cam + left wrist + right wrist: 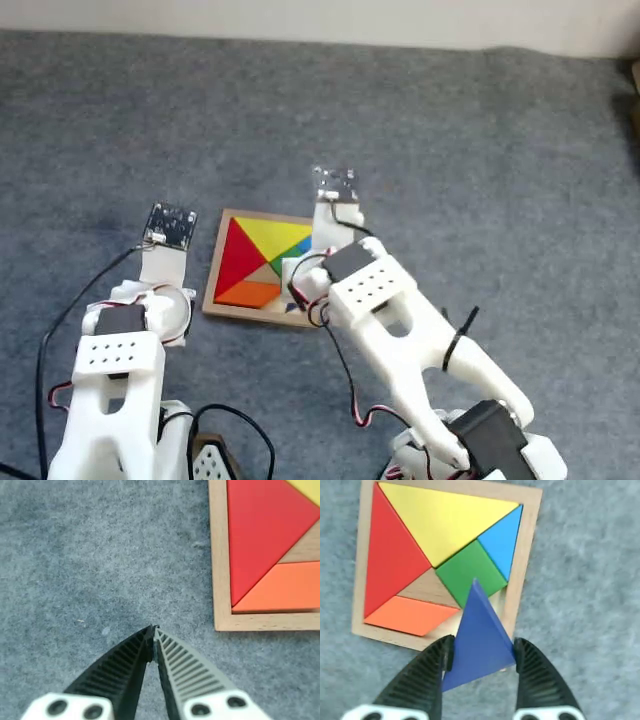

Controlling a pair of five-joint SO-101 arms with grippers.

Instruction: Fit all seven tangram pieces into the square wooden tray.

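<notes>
Pinching the triangle (479, 642), the right gripper (483, 646) hangs over the tray's (530, 511) bare 5 o'clock corner. The left gripper (152, 631) rests closed at its 9 o'clock.

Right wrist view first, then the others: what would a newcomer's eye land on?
The dark blue triangle clamped in the right gripper stands out, its tip pointing at the wooden tray of bright pieces with bare wood gaps. The left gripper sits shut over the grey carpet beside the tray.
</notes>
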